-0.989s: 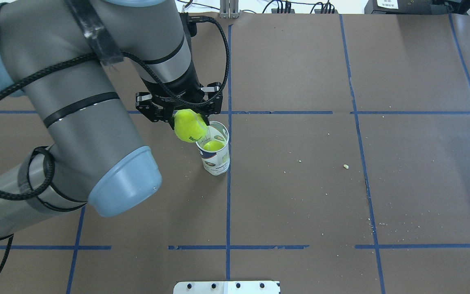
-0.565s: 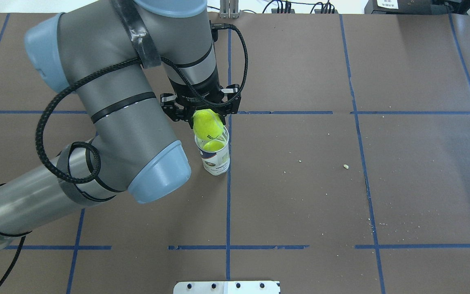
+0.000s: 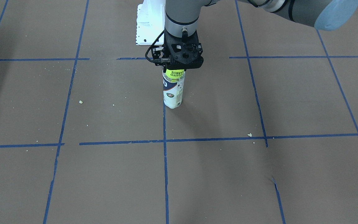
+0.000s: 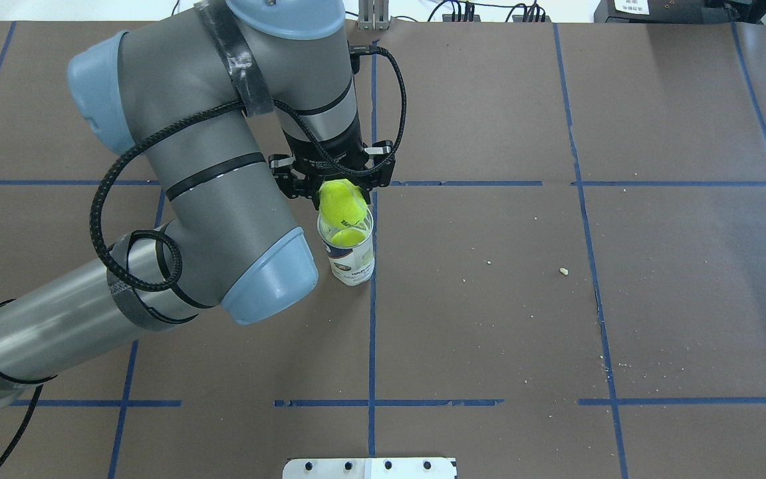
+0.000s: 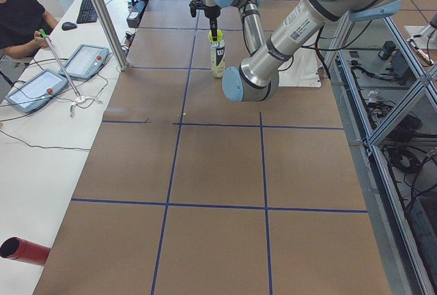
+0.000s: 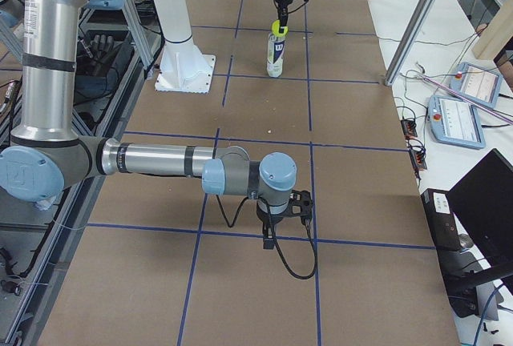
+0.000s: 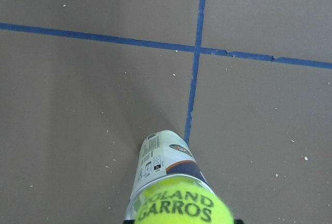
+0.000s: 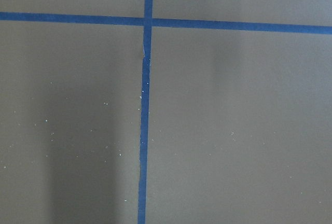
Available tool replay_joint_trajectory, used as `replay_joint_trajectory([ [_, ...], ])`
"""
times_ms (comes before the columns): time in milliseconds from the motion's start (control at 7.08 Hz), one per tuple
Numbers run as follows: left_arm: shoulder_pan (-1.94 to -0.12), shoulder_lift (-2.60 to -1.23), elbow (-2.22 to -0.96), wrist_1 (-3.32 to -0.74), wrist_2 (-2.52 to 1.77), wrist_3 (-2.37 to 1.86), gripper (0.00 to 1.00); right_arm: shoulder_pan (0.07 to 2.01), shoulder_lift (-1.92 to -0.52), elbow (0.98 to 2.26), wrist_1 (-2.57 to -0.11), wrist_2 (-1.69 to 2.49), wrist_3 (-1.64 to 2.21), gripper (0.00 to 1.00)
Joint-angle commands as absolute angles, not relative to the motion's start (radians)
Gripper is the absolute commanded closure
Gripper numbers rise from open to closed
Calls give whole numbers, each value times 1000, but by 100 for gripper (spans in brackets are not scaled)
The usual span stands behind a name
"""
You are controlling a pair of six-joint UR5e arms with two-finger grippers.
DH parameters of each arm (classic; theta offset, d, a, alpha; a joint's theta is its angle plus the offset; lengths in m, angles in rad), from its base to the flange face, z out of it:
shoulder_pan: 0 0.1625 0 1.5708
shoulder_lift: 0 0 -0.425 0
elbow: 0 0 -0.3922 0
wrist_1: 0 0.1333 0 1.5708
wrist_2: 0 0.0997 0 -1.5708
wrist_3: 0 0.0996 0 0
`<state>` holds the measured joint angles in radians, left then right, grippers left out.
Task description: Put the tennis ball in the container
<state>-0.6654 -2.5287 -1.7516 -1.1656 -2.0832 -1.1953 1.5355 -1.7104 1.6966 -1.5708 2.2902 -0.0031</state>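
Note:
My left gripper (image 4: 342, 198) is shut on the tennis ball (image 4: 342, 203), a yellow-green ball with black lettering (image 7: 179, 207). It holds the ball right over the open mouth of the container (image 4: 352, 259), a clear tube with a white and navy label standing upright on a blue tape line. From the front the tennis ball (image 3: 175, 74) sits level with the rim of the container (image 3: 173, 93); whether they touch I cannot tell. A second yellow-green ball (image 4: 348, 237) lies inside the tube. My right gripper (image 6: 278, 230) hangs low over the table far from the tube; its state I cannot tell.
Brown paper with a blue tape grid (image 4: 371, 332) covers the table, with small crumbs (image 4: 563, 271) to the right. The white robot base (image 3: 149, 23) stands behind the tube. Operator tablets (image 5: 51, 76) and a red cylinder (image 5: 22, 250) lie on the side bench.
My left arm has swung to the right with the ball in its grip, from beside the tube's left rim to straight over its mouth. The tube has not moved.

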Motion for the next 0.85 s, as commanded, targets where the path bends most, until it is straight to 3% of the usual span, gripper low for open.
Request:
replay_joint_trajectory([
  [0,-664,-2513,-1772,-1167,-2082,-1190,0,1536,-1710,1697,-1571,2290,-3,0],
  [424,-666,-2510,-1822,-1163,-2080,-1189,0,1536,-1710,1697,-1571,2290,-3,0],
  [707,-670,-2404,-1961,-1166,-2051,-1169,0,1536,-1710,1697,-1571,2290,-3,0],
])
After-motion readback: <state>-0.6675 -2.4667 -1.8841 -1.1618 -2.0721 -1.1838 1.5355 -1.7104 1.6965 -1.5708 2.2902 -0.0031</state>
